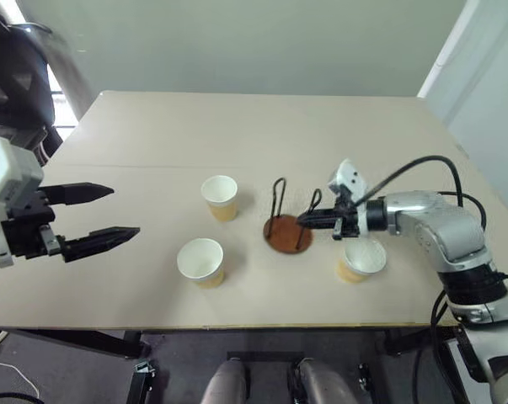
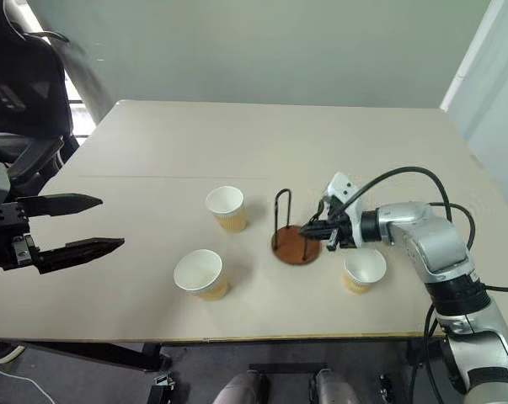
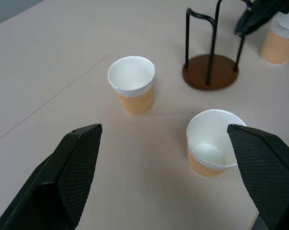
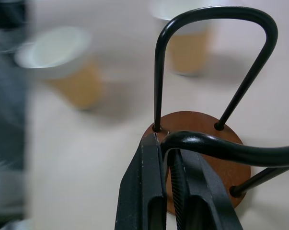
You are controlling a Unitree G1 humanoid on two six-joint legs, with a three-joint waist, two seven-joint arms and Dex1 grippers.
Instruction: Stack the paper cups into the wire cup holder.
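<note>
I have the right gripper (image 4: 170, 165) clamped on the near wire loop of the wire cup holder (image 1: 288, 233), which stands mid-table between the paper cups: two on its left (image 1: 220, 198) (image 1: 201, 261) and one just beside my right wrist (image 1: 360, 261). The left gripper (image 1: 102, 213) hangs wide apart, holding nothing, well away from them. The holder looks light, stiff and liable to tip or slide, so I'd steady it by that loop. The cups seem thin and crushable; I'd pinch each gently across the rolled rim.
</note>
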